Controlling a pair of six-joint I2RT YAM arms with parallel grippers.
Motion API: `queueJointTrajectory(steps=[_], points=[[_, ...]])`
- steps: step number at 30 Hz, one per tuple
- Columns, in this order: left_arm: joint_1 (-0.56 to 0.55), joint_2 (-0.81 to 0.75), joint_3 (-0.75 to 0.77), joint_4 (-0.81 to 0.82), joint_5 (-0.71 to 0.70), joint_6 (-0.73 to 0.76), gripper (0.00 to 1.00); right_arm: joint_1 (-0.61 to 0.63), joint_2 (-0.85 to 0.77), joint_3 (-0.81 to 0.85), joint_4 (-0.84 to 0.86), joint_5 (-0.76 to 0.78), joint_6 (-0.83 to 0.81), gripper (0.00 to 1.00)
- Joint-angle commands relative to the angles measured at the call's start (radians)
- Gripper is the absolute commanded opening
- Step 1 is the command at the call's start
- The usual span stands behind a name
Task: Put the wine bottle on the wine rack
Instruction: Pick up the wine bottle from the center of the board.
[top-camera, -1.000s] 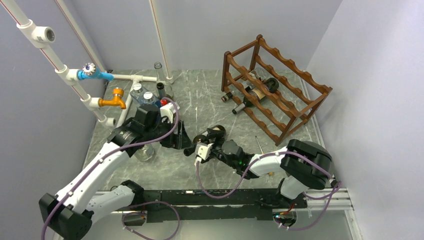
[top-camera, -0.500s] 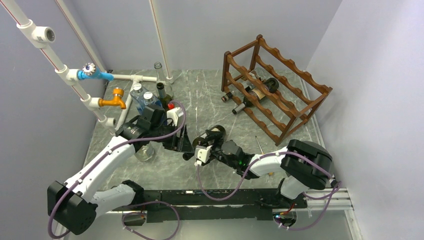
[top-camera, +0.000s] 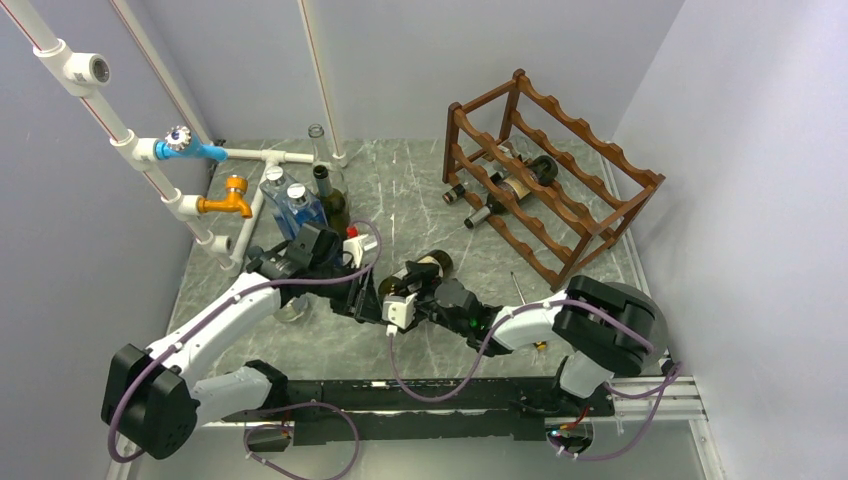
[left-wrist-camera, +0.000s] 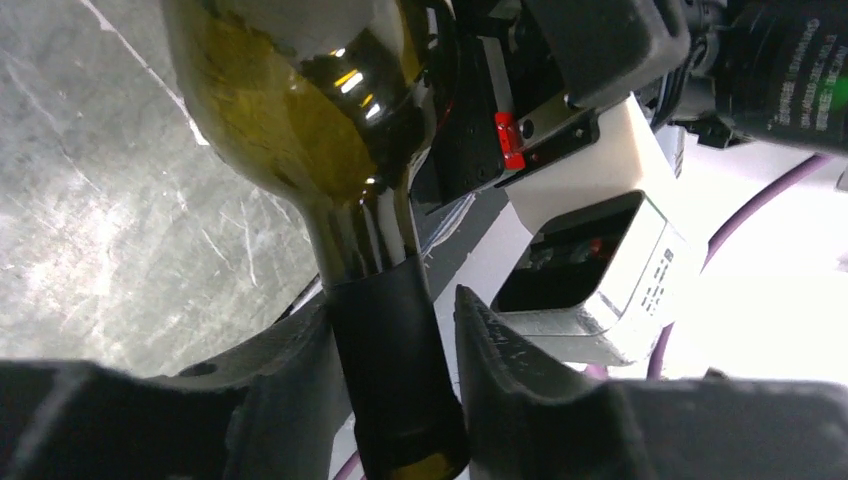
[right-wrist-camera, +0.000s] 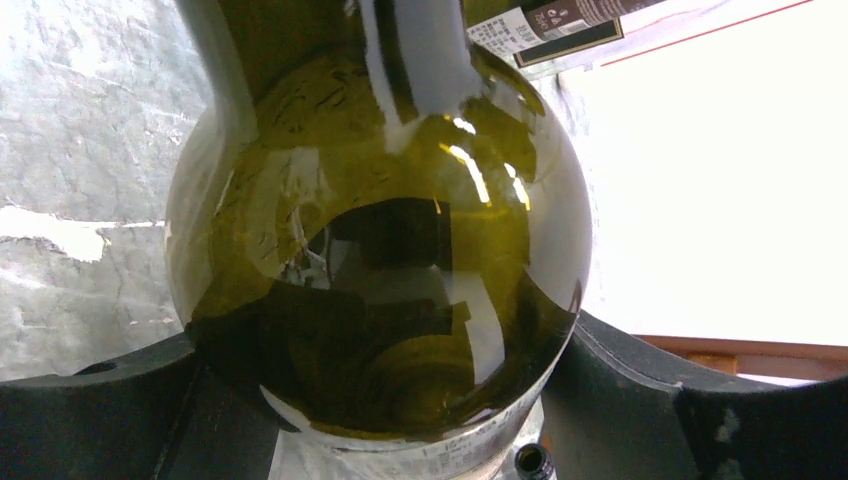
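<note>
The wine bottle (top-camera: 425, 270) is dark olive-green glass and is held above the marble table between both arms, its neck pointing left. My left gripper (top-camera: 370, 291) is closing on the foil-wrapped neck (left-wrist-camera: 388, 350), a finger on each side. My right gripper (top-camera: 418, 285) is shut on the bottle's wide body (right-wrist-camera: 380, 230), which fills the space between its fingers (right-wrist-camera: 620, 390). The wine rack (top-camera: 585, 140), dark reddish-brown with wavy rails, stands at the back right, apart from both grippers. Two bottles (top-camera: 505, 188) lie in its lower tier.
Several upright bottles (top-camera: 300, 205) stand at the back left by white pipes with a blue tap and an orange tap (top-camera: 228, 196). A clear glass (top-camera: 291, 306) sits under the left arm. A thin rod (top-camera: 520, 290) lies near the rack. Walls close in left, back and right.
My left arm has moved down to the bottle's neck and its jaws are closing on it. The right gripper has kept its hold on the body.
</note>
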Motion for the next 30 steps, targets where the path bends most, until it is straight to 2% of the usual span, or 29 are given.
queueJointTrajectory(steps=[1,3,4,6,7,8,10,13,14,15,30], points=[[-0.018,-0.005,-0.007,0.029,0.107,0.002,0.35,-0.012,0.001,0.045,0.02,0.053,0.038,0.0],[-0.017,-0.011,-0.002,0.022,0.07,0.006,0.16,-0.012,0.002,0.046,0.006,0.056,0.045,0.0],[-0.018,-0.017,0.0,0.026,0.053,0.0,0.03,-0.012,0.004,0.05,-0.005,0.056,0.052,0.0],[-0.018,-0.028,0.0,0.05,0.037,-0.028,0.0,-0.012,0.004,0.063,-0.059,0.053,0.071,0.03],[-0.017,-0.037,-0.003,0.071,0.039,-0.047,0.0,-0.012,0.002,0.071,-0.1,0.045,0.083,0.21],[-0.018,-0.044,-0.008,0.09,0.04,-0.065,0.0,-0.012,-0.001,0.074,-0.127,0.038,0.089,0.35],[-0.018,-0.057,-0.012,0.112,0.014,-0.088,0.0,-0.011,-0.008,0.05,-0.109,0.031,0.1,0.52],[-0.017,-0.065,0.002,0.108,-0.04,-0.1,0.0,-0.009,-0.027,0.022,-0.105,0.021,0.118,0.68],[-0.018,-0.065,0.008,0.103,-0.062,-0.102,0.0,-0.007,-0.037,0.021,-0.126,0.023,0.122,0.9],[-0.017,-0.065,0.015,0.098,-0.082,-0.105,0.0,-0.001,-0.046,0.017,-0.146,0.027,0.126,0.98],[-0.009,-0.072,0.064,0.082,-0.253,-0.107,0.0,0.114,-0.201,0.008,-0.471,0.127,0.372,1.0]])
